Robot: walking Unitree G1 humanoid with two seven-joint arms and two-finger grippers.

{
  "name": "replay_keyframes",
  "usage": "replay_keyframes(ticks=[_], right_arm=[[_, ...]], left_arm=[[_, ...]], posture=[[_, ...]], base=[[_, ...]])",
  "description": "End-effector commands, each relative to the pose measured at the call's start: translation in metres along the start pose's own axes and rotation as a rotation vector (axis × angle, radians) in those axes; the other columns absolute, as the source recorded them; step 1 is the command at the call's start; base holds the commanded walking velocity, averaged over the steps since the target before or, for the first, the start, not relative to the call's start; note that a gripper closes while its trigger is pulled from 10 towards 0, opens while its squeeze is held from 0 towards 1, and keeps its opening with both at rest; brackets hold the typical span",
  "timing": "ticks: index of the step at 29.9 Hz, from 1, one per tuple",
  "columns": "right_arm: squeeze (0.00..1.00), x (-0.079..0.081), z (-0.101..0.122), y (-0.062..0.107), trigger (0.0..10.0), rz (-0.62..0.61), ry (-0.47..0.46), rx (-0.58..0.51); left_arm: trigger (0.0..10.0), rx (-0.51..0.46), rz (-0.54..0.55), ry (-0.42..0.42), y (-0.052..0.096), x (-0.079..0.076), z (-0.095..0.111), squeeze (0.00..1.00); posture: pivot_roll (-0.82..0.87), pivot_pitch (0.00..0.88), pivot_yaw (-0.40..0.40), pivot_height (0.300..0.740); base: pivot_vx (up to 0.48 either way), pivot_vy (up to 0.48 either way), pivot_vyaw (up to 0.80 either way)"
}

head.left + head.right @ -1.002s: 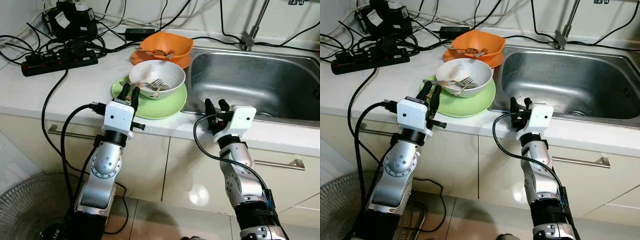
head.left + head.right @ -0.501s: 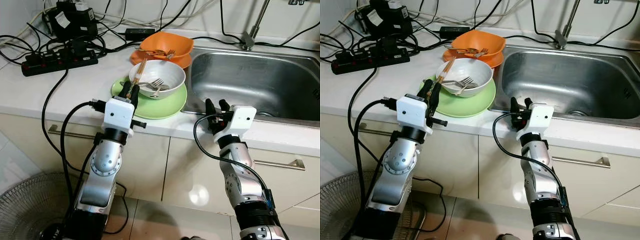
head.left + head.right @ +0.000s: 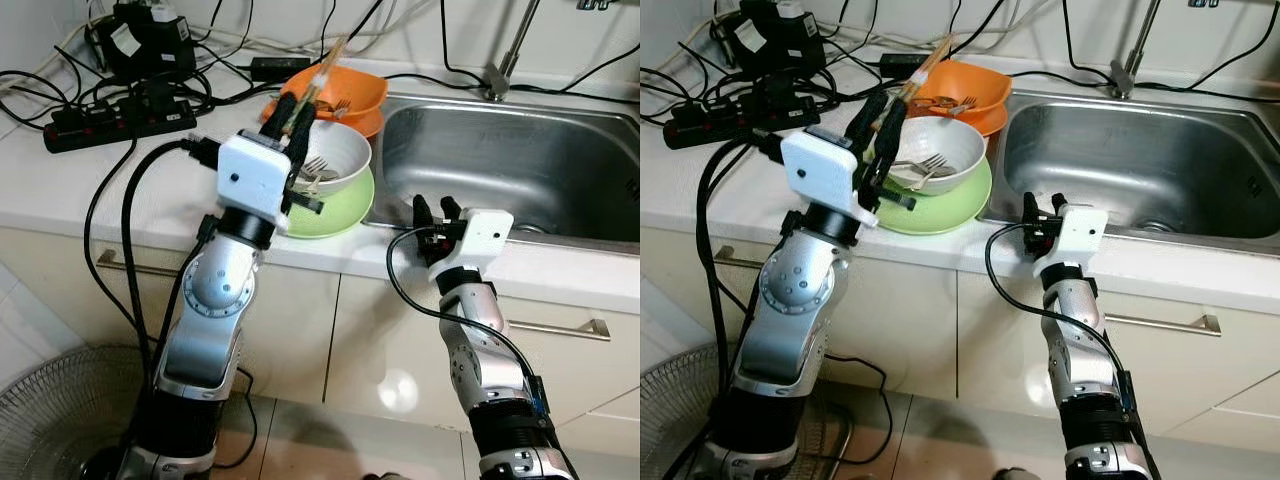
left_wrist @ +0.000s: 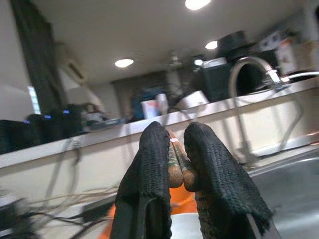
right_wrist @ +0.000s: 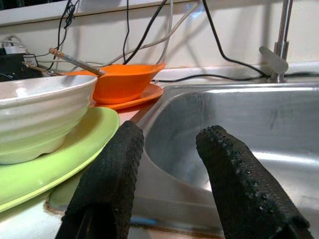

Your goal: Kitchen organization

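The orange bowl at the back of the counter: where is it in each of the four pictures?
Left eye view: orange bowl, top centre, behind the white bowl.
Right eye view: upper centre, left of the sink.
Left wrist view: an orange patch low down, behind the left end effector holding chopsticks.
Right wrist view: centre left.
Shared landmark: the faucet.

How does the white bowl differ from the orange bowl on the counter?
The white bowl is round and sits on a green plate; the orange bowl looks squarer and sits on an orange plate. The white bowl is nearer the counter's front edge, the orange bowl behind it. Both hold forks.
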State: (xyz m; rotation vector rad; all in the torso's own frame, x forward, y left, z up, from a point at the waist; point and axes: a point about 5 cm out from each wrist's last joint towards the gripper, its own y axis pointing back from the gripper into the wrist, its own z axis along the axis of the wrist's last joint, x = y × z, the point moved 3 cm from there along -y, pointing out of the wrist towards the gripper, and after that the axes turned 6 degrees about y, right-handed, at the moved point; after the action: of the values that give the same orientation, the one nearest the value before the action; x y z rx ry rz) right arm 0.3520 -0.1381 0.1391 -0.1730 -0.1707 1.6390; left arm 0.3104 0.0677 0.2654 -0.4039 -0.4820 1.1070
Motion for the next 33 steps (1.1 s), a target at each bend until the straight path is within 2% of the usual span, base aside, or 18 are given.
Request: replay_keyframes(ticks=[1, 6, 15, 20, 33], right_arm=[[0.0, 0.0, 0.005, -0.004, 10.0, 0.004, 0.068, -0.022], [0.0, -0.001, 0.016, -0.009, 10.0, 0.018, 0.249, -0.081], [0.0, -0.002, 0.031, -0.018, 10.0, 0.023, 0.417, -0.163], [0.0, -0.004, 0.036, -0.021, 10.0, -0.001, 0.464, -0.19], [0.0, -0.001, 0.036, -0.025, 10.0, -0.006, 0.474, -0.207]], left_arm=[[10.0, 0.004, -0.068, 0.045, -0.004, -0.012, 0.004, 0.0], [10.0, 0.049, -0.145, 0.121, -0.003, -0.024, 0.002, 0.0], [10.0, 0.127, -0.236, 0.195, 0.001, -0.035, -0.002, 0.0], [10.0, 0.198, -0.315, 0.19, 0.008, -0.04, -0.008, 0.0], [10.0, 0.26, -0.366, 0.201, 0.017, -0.039, -0.012, 0.0]], posture=[[0.01, 0.032, 0.012, 0.732], [0.01, 0.03, 0.014, 0.732], [0.02, 0.026, 0.015, 0.732], [0.02, 0.023, 0.019, 0.732], [0.02, 0.011, 0.025, 0.732]], base=[[0.0, 0.0, 0.0], [0.0, 0.0, 0.0], [0.0, 0.0, 0.0], [0.0, 0.0, 0.0], [0.0, 0.0, 0.0]])
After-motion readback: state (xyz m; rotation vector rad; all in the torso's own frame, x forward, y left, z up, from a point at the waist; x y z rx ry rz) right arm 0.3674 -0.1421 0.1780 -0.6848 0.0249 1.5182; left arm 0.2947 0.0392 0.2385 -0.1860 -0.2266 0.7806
